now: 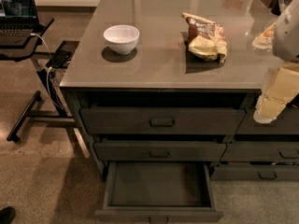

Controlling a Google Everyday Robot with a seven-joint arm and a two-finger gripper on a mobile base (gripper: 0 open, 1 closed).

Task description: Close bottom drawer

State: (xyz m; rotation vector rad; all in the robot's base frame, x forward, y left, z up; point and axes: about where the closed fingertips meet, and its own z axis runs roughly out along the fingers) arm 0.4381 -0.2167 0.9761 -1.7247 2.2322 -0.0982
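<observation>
Dark-grey and drawn out to what looks like its full travel, the bottom drawer (159, 185) sits lowest in the wider column of 3. Its flat inside is bare, and its small pull (158, 220) lies almost at the lower edge of the view. The pincer (265, 112) hangs at the right, higher than the bench top, well above and apart from the open drawer. Whether it is wide or narrow cannot be told.

The likeliest fault is a push on the wrong front: the neighbouring column's lowest drawer (261, 172) is nearer the pincer and carries a like pull. A push landing near the right corner of the wide front panel could skew the drawer on its runners and jam it partway. Pressing down on the rim rather than inward would load the slides and close nothing. With the panel so low in view, contact would be hard to judge.

On the way down the arm passes the top drawer (162, 121) and middle drawer (159, 150), which it could brush. On the bench (159, 71) stand a white bowl (121, 37) and snack bags (204, 41), both clear of the work. A laptop stand (28, 55) with trailing cables (50, 78) is off to the left, and a dark shoe (5, 214) is at the lower left; neither blocks the drawer.
</observation>
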